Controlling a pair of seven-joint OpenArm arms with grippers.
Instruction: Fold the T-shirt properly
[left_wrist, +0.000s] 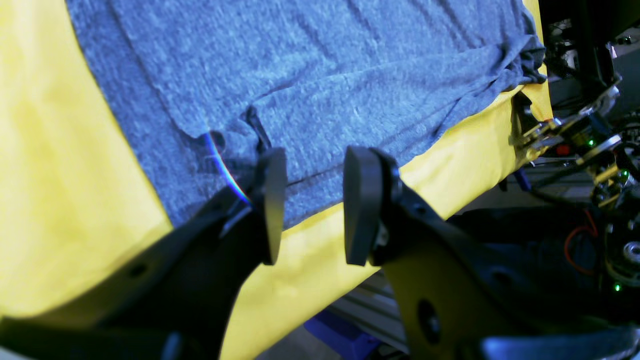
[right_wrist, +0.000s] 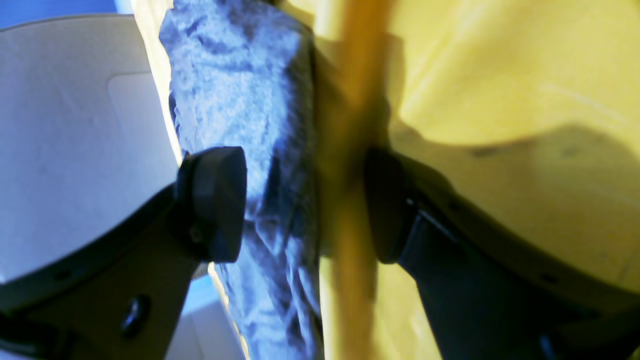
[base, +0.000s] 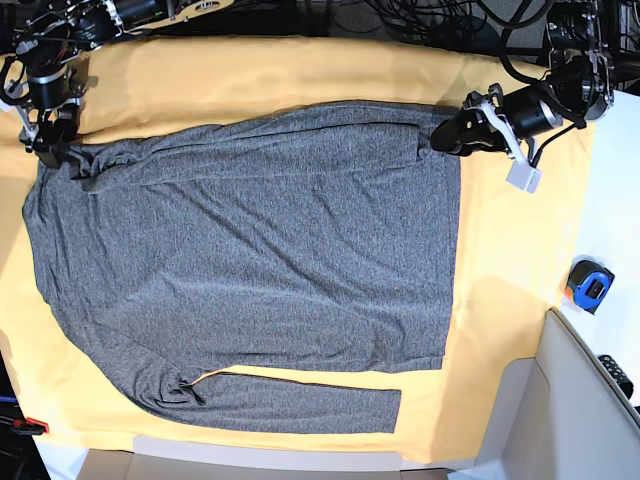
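Observation:
The dark-grey T-shirt (base: 250, 240) lies spread flat on the yellow cloth (base: 500, 250), with one long sleeve (base: 290, 405) folded along its near edge. My left gripper (left_wrist: 317, 205) hovers open over the shirt's edge (left_wrist: 320, 100); in the base view this left gripper (base: 447, 135) is at the shirt's far right corner. My right gripper (right_wrist: 302, 205) is open, its jaws straddling a raised fold of grey shirt (right_wrist: 240, 90) and a ridge of yellow cloth (right_wrist: 350, 150). The base view puts this right gripper (base: 48, 150) at the bunched far left corner.
A blue and black tape measure (base: 590, 283) lies on the white surface (base: 590, 400) at the right, with a black remote (base: 615, 375) near it. Cables and arm hardware (base: 420, 20) crowd the far edge. The table's edge and a blue part (left_wrist: 340, 335) show below the cloth.

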